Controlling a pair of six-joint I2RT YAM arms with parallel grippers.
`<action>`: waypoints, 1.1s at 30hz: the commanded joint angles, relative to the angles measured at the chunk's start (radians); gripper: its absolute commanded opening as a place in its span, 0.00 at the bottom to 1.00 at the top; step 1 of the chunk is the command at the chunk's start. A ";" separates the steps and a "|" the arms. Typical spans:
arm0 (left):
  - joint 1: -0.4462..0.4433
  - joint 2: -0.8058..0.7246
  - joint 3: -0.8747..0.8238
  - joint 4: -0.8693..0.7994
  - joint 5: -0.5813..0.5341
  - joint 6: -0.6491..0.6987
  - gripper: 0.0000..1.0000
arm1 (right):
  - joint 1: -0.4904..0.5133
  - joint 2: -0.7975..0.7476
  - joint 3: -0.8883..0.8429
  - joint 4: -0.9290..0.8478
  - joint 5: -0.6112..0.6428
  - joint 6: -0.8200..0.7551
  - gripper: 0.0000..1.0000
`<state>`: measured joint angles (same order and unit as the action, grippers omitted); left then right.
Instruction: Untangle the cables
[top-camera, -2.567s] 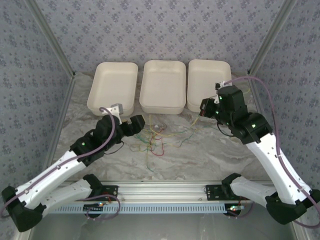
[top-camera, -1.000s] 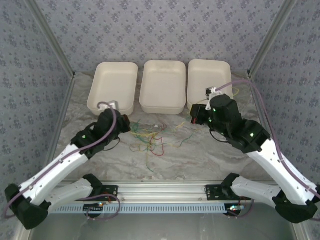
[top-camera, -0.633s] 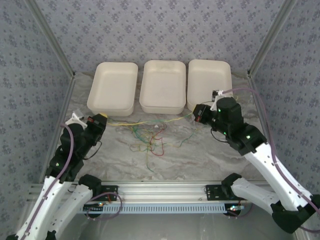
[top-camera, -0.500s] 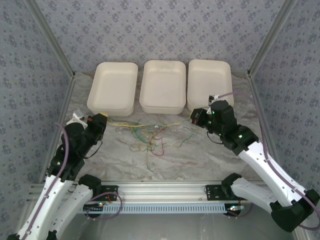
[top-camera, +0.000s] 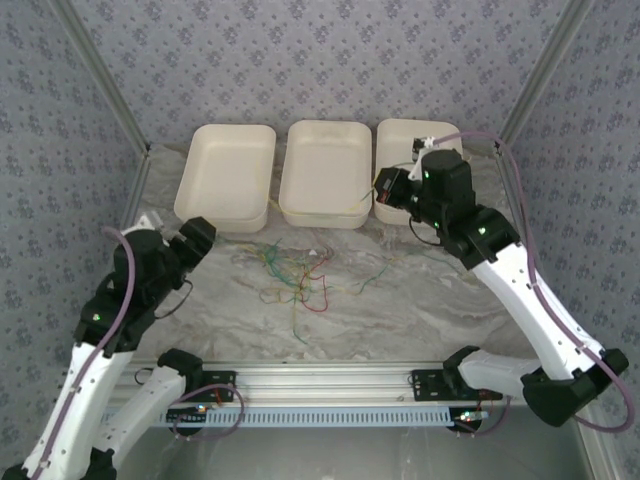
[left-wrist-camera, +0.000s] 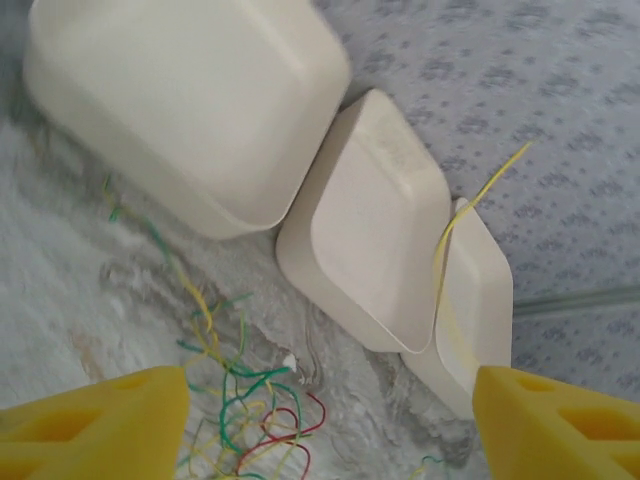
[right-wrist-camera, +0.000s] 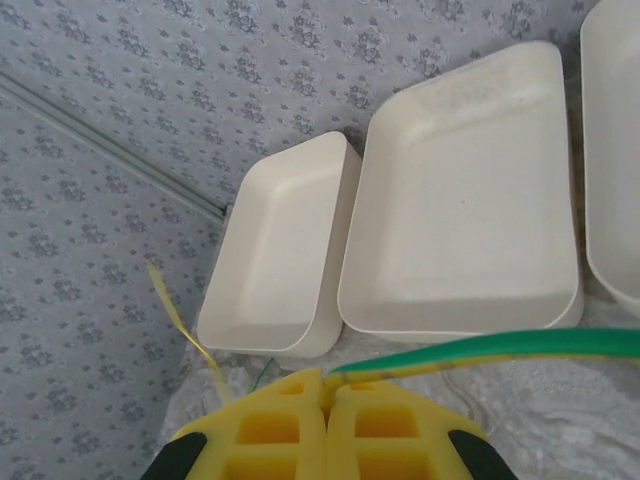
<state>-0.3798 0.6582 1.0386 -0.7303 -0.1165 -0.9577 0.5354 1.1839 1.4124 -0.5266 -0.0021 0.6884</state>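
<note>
The cables (top-camera: 290, 275) lie in a loose tangle of green, yellow and red strands on the marble table, in front of the trays. My right gripper (top-camera: 383, 187) hovers above the gap between the middle and right trays, shut on a yellow cable (top-camera: 352, 205) that droops toward the middle tray's front rim. In the right wrist view the pads (right-wrist-camera: 325, 420) press together on a yellow-and-green strand (right-wrist-camera: 500, 348). My left gripper (top-camera: 197, 236) stands open at the tangle's left, nothing between its fingers (left-wrist-camera: 90, 420). The tangle (left-wrist-camera: 245, 415) lies ahead of it, and the hanging yellow cable (left-wrist-camera: 448, 255) crosses the trays.
Three white trays stand side by side at the back: left tray (top-camera: 227, 215), middle tray (top-camera: 325, 135), right tray (top-camera: 400, 135). A few loose strands (top-camera: 378, 272) lie right of the tangle. Patterned walls close in both sides, and a metal rail (top-camera: 330, 380) runs along the near edge.
The yellow cable was stretched between both grippers. My left gripper has opened and let it go. My right gripper has risen back toward the trays with the cable, which now hangs slack.
</note>
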 joint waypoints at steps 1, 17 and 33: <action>-0.019 0.096 0.118 -0.001 0.111 0.380 0.66 | -0.013 0.059 0.102 -0.120 -0.045 -0.133 0.00; -0.705 0.543 0.209 0.295 -0.307 0.961 0.79 | 0.049 0.289 0.283 -0.214 -0.221 -0.107 0.00; -0.606 0.591 0.224 0.336 -0.258 0.921 0.00 | 0.098 0.284 0.283 -0.175 -0.293 -0.067 0.00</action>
<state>-0.9947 1.3140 1.2606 -0.4618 -0.3874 -0.0200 0.6312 1.4807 1.6634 -0.7040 -0.2710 0.6128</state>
